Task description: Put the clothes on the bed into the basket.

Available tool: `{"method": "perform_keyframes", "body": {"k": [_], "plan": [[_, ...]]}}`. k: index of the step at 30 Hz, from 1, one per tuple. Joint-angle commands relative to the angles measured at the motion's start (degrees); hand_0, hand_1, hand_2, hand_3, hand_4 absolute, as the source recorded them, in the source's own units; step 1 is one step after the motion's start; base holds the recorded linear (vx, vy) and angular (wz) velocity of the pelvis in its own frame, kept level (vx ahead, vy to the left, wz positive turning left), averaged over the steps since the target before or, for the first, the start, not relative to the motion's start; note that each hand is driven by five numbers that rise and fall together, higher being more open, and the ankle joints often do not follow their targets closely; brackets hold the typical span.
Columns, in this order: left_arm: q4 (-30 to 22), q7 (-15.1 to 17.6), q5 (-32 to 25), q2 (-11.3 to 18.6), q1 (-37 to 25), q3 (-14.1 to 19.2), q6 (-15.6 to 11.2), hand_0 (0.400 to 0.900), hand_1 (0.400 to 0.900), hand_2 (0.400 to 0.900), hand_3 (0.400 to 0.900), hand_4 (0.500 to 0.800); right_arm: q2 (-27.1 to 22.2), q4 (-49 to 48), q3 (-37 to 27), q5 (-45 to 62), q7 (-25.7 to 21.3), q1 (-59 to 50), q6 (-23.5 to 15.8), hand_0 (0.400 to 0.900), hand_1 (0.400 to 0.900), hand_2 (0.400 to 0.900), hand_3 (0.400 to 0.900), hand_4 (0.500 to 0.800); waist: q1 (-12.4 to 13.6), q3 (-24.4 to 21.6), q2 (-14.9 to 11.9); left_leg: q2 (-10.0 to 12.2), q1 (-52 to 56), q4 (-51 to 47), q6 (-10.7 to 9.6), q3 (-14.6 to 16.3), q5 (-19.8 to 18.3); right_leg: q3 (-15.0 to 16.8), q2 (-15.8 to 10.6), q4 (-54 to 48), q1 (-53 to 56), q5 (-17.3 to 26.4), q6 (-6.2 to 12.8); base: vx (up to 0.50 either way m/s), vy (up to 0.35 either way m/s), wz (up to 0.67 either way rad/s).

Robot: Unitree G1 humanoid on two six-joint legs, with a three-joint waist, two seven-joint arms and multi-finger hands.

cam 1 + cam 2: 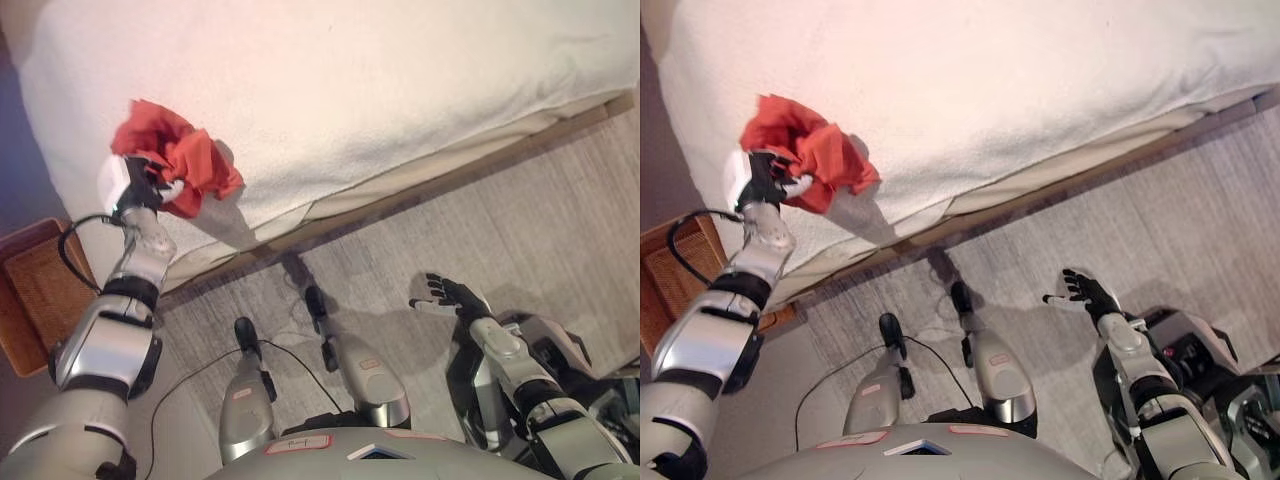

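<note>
A crumpled red garment (178, 152) hangs bunched over the left end of the white bed (380, 90), near its front edge. My left hand (148, 183) is shut on the lower left part of the red cloth, lifting it slightly off the cover. At the lower right, my right hand (448, 295) hovers over the floor with its fingers spread open and nothing in it. A brown wicker basket (35, 295) stands on the floor at the far left, below the bed's corner, partly behind my left arm.
The bed's wooden base rail (450, 175) runs diagonally from the lower left to the upper right. Grey carpet (540, 220) covers the floor in front of it.
</note>
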Motion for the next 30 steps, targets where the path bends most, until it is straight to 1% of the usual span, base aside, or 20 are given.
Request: {"method": "perform_keyframes", "body": {"k": [1,3,4,5,8,9,11,13,14,15,17,18,19,21,24,29,30], "plan": [[-1.4,0.6,2.2,2.4,4.0,4.1,-3.6,0.4,0.4,0.4,0.4,0.5,-3.2,3.4,-3.4,-1.4,-0.6,5.2,-1.1,0.9,0.9,0.9,0.9,0.8,4.5,-7.1,1.5,2.8,8.7,0.1,-2.8,-2.2,-6.1,-1.8,-5.3,2.2,-3.9,2.6,3.72,0.05,-0.027,0.34],[-2.5,0.5,2.6,2.9,5.3,4.8,-3.6,0.4,0.4,0.4,0.4,0.5,-3.1,4.0,-3.8,-1.7,-0.6,5.2,-1.0,0.9,0.9,0.9,0.9,0.8,4.9,-7.4,1.7,3.0,8.8,0.1,-2.9,-2.6,-6.0,-2.4,-5.4,1.9,-3.0,2.4,3.76,0.05,-0.015,0.3],[-2.4,-0.1,3.2,3.4,7.4,5.9,-3.7,0.4,0.4,0.4,0.4,0.5,-2.9,4.5,-3.9,-2.2,-0.5,5.1,-0.9,0.9,0.9,0.9,0.9,0.8,6.0,-8.2,1.9,2.9,9.0,0.1,-2.9,-3.5,-5.7,-3.3,-5.5,1.7,-1.7,2.0,3.76,0.09,-0.021,0.43],[-2.4,-0.5,3.3,3.5,8.1,6.4,-3.7,0.4,0.4,0.4,0.4,0.5,-2.7,4.9,-3.9,-2.5,-0.4,5.1,-0.9,0.9,0.9,0.9,0.9,0.8,6.3,-8.5,1.9,2.8,9.4,0.1,-2.9,-3.9,-5.7,-3.7,-5.6,1.7,-1.0,1.7,3.74,0.1,-0.021,0.42],[0.1,-1.2,3.3,4.8,8.8,7.8,-3.3,0.4,0.4,0.4,0.4,0.5,-2.6,5.4,-3.9,-3.3,0.2,5.3,-0.6,0.9,0.9,0.9,0.9,0.8,7.1,-9.3,2.3,3.0,10.0,0.1,-2.9,-5.2,-5.5,-4.4,-5.9,2.0,0.8,1.0,3.62,0.06,-0.002,0.3],[0.9,-1.1,3.6,5.7,8.5,8.0,-3.1,0.4,0.4,0.4,0.4,0.5,-2.7,5.4,-3.8,-3.4,0.4,5.3,-0.5,0.9,0.9,0.9,0.9,0.8,7.4,-9.6,2.4,3.0,10.1,0.1,-2.9,-5.6,-5.5,-4.8,-5.9,2.1,1.2,0.7,3.62,0.02,0.005,0.29],[3.9,-1.4,4.2,8.5,7.2,8.5,-2.5,0.4,0.4,0.4,0.4,0.5,-2.8,5.6,-3.3,-3.7,0.6,5.2,-0.5,0.9,0.9,0.9,0.9,0.8,7.8,-10.0,2.5,3.1,9.8,0.1,-3.0,-6.5,-5.2,-5.4,-6.1,1.7,2.2,0.6,3.63,0.0,-0.002,0.24],[4.1,-1.7,5.1,11.2,6.7,8.9,-2.0,0.4,0.4,0.4,0.4,0.5,-3.1,5.1,-3.2,-3.9,1.1,5.6,-0.4,0.9,0.9,0.9,0.9,0.8,8.0,-10.4,2.4,3.4,9.4,0.1,-3.1,-7.0,-5.0,-6.3,-6.1,1.2,2.6,0.6,3.79,0.0,-0.012,0.17],[6.7,-1.9,5.3,12.9,6.0,9.2,-1.9,0.4,0.4,0.4,0.4,0.5,-3.3,5.1,-2.9,-3.9,1.3,5.6,-0.4,0.9,0.9,0.9,0.9,0.8,8.0,-10.6,2.4,3.4,9.1,0.1,-3.2,-7.2,-4.9,-6.5,-6.1,1.0,2.6,0.7,3.88,-0.01,-0.002,0.11],[6.0,-1.6,5.9,14.3,6.0,9.4,-1.4,0.4,0.4,0.4,0.4,0.5,-3.4,4.9,-3.0,-3.7,1.4,5.8,-0.4,0.9,0.9,0.9,0.9,0.8,8.2,-10.6,2.2,3.4,8.7,0.1,-3.2,-7.4,-4.8,-6.7,-6.1,0.9,2.5,0.8,3.97,-0.02,0.0,0.05],[9.8,-1.8,6.2,17.5,4.9,10.2,-1.3,0.4,0.4,0.4,0.4,0.5,-3.6,4.7,-2.6,-3.6,1.7,5.9,-0.5,0.9,0.9,0.9,0.9,0.8,8.1,-10.5,2.1,3.4,8.3,0.1,-3.2,-7.4,-4.7,-6.8,-6.1,0.7,2.3,1.0,4.1,0.0,0.0,0.0],[8.3,-1.5,6.5,18.5,4.9,10.7,-0.7,0.4,0.4,0.4,0.4,0.5,-3.7,4.5,-2.9,-3.8,1.9,6.4,-0.5,0.9,0.9,0.9,0.9,0.8,8.2,-10.5,2.0,3.3,8.2,0.1,-3.1,-7.4,-4.8,-6.7,-6.1,0.7,2.3,1.2,4.16,0.0,0.0,0.0],[8.2,-1.7,6.6,19.9,4.7,11.4,-0.4,0.4,0.4,0.4,0.4,0.5,-4.0,4.3,-2.8,-3.9,2.1,6.8,-0.4,0.9,0.9,0.9,0.9,0.8,8.2,-10.4,2.0,3.3,8.0,0.1,-3.1,-7.4,-4.8,-6.7,-6.1,0.6,2.2,1.2,4.19,-0.01,0.009,-0.03],[9.5,-1.4,7.5,22.9,3.7,12.2,-0.1,0.4,0.4,0.4,0.4,0.5,-4.4,4.8,-3.0,-4.1,2.3,7.2,-0.3,0.9,0.9,0.9,0.9,0.8,8.2,-10.2,2.0,3.3,7.9,0.1,-3.1,-7.3,-4.9,-6.4,-6.1,0.2,2.1,1.4,4.28,-0.01,0.013,-0.07],[10.0,-1.3,10.9,26.7,2.6,11.0,1.0,0.4,0.4,0.4,0.4,0.5,-4.9,4.1,-2.9,-4.0,2.7,7.9,-0.4,0.9,0.9,0.9,0.9,0.8,8.1,-9.5,1.8,3.2,7.7,0.1,-2.9,-7.1,-4.8,-6.0,-6.0,0.1,1.7,1.8,4.5,-0.02,0.019,-0.11],[11.8,-1.7,10.6,29.7,-0.2,11.1,1.9,0.4,0.4,0.4,0.4,0.5,-5.7,3.8,-2.9,-3.7,3.0,7.7,0.1,0.9,0.9,0.9,0.9,0.8,8.0,-7.9,1.3,2.9,7.0,0.1,-2.6,-6.7,-4.7,-5.4,-6.0,-0.1,0.8,2.4,4.85,-0.04,0.029,-0.13],[13.1,-2.0,10.4,30.5,-0.9,11.0,2.0,0.4,0.4,0.4,0.4,0.5,-5.9,3.7,-2.7,-3.7,3.2,7.6,0.3,0.9,0.9,0.9,0.9,0.8,8.0,-7.7,1.0,2.9,6.9,0.1,-2.5,-6.6,-4.7,-5.3,-6.0,-0.3,0.6,2.7,4.92,-0.01,0.012,-0.08]]}}
